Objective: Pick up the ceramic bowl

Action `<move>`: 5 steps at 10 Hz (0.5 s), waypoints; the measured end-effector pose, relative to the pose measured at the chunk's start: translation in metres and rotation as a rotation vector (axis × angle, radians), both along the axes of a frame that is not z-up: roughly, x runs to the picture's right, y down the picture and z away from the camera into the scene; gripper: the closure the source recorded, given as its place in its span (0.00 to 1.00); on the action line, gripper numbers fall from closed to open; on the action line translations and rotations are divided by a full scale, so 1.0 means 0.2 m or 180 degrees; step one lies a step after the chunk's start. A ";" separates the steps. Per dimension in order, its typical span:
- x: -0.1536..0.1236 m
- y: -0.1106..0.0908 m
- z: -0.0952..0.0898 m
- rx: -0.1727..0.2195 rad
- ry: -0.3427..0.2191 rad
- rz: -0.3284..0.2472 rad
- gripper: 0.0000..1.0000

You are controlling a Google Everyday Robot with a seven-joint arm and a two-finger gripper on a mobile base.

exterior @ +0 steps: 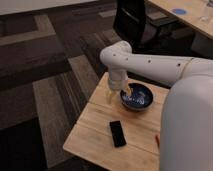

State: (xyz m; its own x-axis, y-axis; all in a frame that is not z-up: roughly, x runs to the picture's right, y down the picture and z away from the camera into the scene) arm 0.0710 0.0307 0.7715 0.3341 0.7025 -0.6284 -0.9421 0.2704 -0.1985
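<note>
The ceramic bowl (140,98), round, dark blue and glossy with a whitish speckled inside, sits toward the back of the small wooden table (92,131), a little right of centre. My gripper (119,94) hangs from the white arm well above the height of the bowl's left rim. It is open: one yellowish finger (109,96) is outside the bowl over the table, the other (129,91) is seen against the bowl. The rim lies well below them. The bowl rests on the table.
A flat black phone (118,133) lies on the table in front of the bowl. A small orange thing (157,141) shows at the table's right, partly hidden by my white body. A black office chair (132,20) and a long desk (192,17) stand behind. Carpet lies to the left.
</note>
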 end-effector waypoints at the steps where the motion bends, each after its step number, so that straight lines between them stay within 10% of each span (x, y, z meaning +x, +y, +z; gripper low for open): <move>1: -0.01 -0.02 0.08 0.0070 -0.0099 0.0080 0.35; 5: 0.08 0.09 0.29 0.0078 -0.0272 0.0201 0.35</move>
